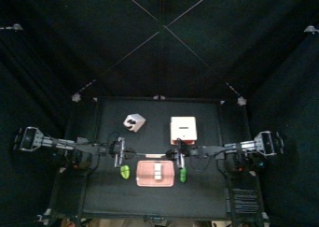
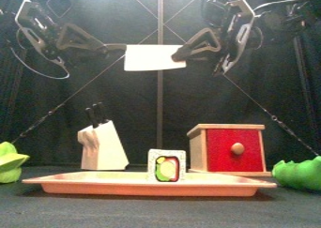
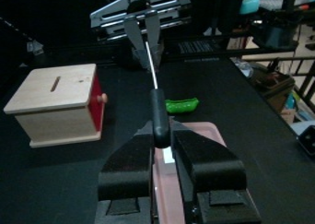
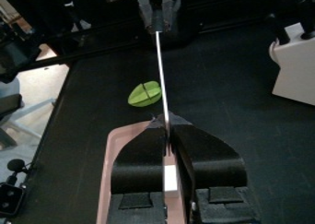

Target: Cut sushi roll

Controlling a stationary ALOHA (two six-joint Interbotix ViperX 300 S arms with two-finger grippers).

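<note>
Black curtains close in a small dark table. At the front view's left edge lies a green toy point(image 2: 10, 162), then a white knife block point(image 2: 103, 145) at lower left. High at upper left hangs the left gripper point(image 3: 161, 142), jaws pinched on a black knife handle point(image 3: 157, 108). In the upper centre the cleaver point(image 2: 154, 57) hangs broadside, its blade edge also clamped by the right gripper point(image 4: 165, 126). Directly below, at bottom centre, the sushi roll point(image 2: 167, 165) stands on a pink tray point(image 2: 75, 182). Right of it stand a wooden box point(image 2: 228, 145) and a green pea pod. To cut well, I'd say one arm should release, then the blade descends squarely over the roll.
</note>
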